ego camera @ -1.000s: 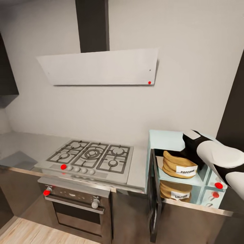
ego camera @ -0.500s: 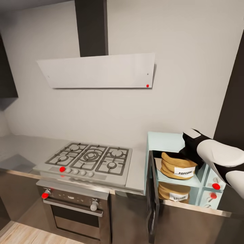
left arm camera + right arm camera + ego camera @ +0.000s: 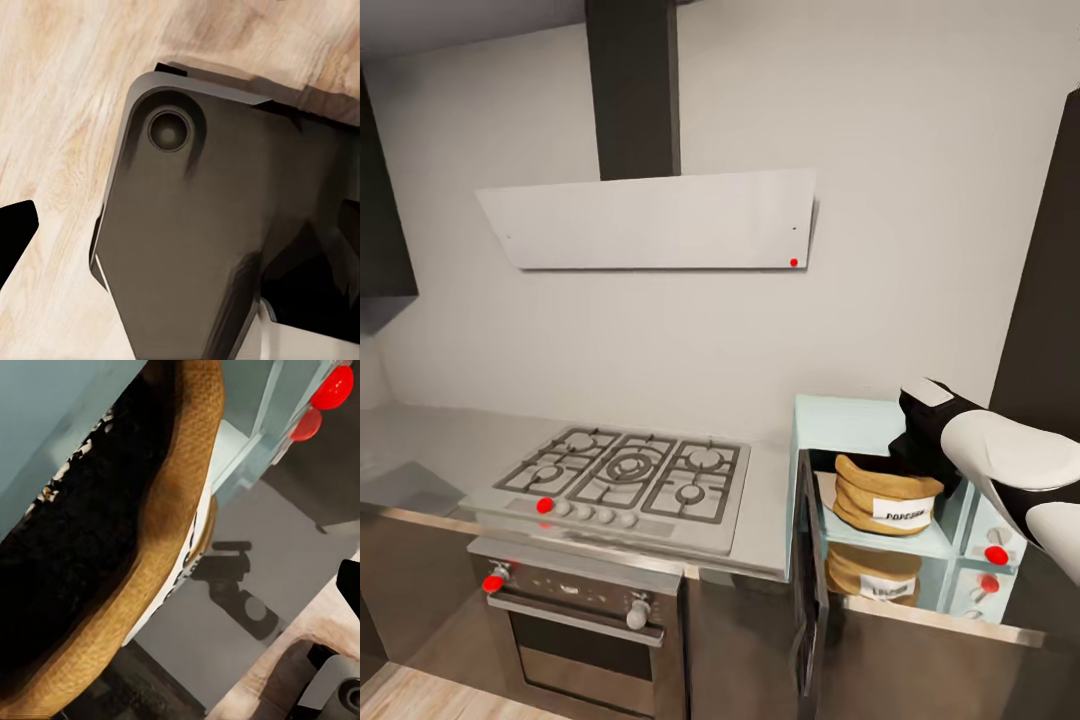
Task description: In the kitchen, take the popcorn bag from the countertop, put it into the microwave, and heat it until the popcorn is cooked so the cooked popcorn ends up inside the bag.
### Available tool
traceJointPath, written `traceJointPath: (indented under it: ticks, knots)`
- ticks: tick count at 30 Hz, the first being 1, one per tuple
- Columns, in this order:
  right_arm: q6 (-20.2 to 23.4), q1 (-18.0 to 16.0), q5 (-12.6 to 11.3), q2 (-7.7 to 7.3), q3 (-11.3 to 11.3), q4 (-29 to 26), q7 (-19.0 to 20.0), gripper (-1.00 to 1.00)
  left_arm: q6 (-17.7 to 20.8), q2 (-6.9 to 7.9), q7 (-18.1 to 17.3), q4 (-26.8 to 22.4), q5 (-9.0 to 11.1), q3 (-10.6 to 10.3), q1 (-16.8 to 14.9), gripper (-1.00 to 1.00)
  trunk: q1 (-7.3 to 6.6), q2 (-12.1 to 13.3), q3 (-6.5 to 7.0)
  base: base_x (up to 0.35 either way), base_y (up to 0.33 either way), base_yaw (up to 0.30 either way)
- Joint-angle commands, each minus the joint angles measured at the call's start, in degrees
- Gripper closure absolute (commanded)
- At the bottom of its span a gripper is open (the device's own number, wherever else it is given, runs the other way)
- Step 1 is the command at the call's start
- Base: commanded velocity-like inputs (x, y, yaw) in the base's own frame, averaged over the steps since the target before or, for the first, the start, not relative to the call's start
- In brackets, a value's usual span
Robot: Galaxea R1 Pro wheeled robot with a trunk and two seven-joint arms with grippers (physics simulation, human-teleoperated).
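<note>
Grey countertop (image 3: 420,440) carries the mint microwave (image 3: 840,420), white walls.

The popcorn bag (image 3: 884,494), a squat tan-brown sack with a rolled rim and a white "POPCORN" label, is sitting upright inside the microwave (image 3: 840,425) at about four o'clock in the head view. The pale mint-blue microwave is standing on the grey countertop (image 3: 765,505) with its dark-framed door (image 3: 809,570) hanging open.
</note>
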Motion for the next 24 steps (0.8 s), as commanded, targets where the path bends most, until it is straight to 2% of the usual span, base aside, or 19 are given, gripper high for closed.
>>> traceJointPath:
  ticks: [1,6,19,22,24]
  knots:
    - [-0.2,-0.8,0.3,-0.04,0.8,-0.1,0.1,-1.0,0.0,-0.01,0.0,-0.1,0.0,0.2,0.0,-1.0,0.02,-0.1,0.03,0.0,0.0,0.0]
    - [-0.2,-0.8,0.3,-0.04,0.7,-0.1,0.2,-1.0,0.0,-0.01,0.0,-0.1,0.0,0.2,0.0,-1.0,0.02,-0.1,0.5,-0.139,0.0,0.0]
    - [-0.1,-0.8,0.3,-0.04,0.7,-0.1,0.8,-1.0,0.0,-0.01,0.0,-0.1,0.0,0.2,0.0,-1.0,0.02,-0.1,1.74,-0.333,0.0,0.0]
    - [2.3,-0.8,0.4,0.09,0.9,0.0,5.4,-1.0,0.0,-0.01,0.0,-0.1,0.0,0.2,0.0,-1.0,0.02,-0.1,2.0,-0.27,0.0,0.0]
    - [4.6,-0.8,0.9,0.12,1.1,0.2,10.1,-1.0,0.0,-0.01,0.0,-0.1,0.0,0.2,0.0,-1.0,0.02,-0.1,2.07,-0.097,0.0,0.0]
